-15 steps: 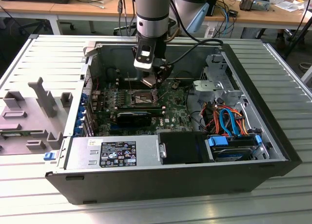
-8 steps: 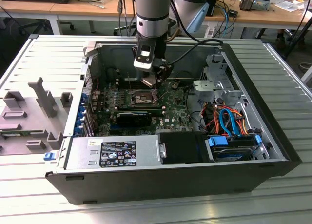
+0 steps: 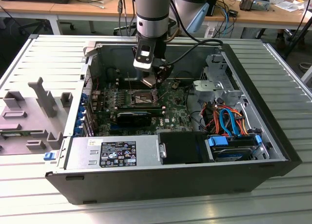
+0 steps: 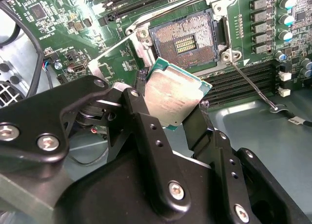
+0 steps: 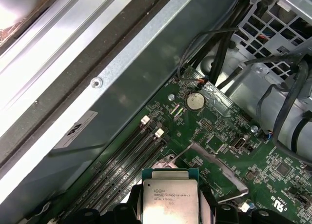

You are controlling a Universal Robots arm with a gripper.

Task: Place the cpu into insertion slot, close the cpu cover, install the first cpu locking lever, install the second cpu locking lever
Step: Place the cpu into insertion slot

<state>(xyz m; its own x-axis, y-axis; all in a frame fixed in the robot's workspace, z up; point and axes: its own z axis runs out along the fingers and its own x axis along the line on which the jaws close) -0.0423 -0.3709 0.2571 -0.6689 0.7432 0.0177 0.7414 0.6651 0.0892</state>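
Now the jaws are closed on the cpu [image 4: 173,99], gripping two opposite edges — it hangs clear, just beside the open insertion slot [image 4: 185,43], not over it.

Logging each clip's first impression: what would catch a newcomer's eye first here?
The silver chip clamped in the black gripper stands out most, tilted and close to the open, empty socket on the green board. In the exterior view, the arm hangs over an open computer case lying on a ribbed metal table.
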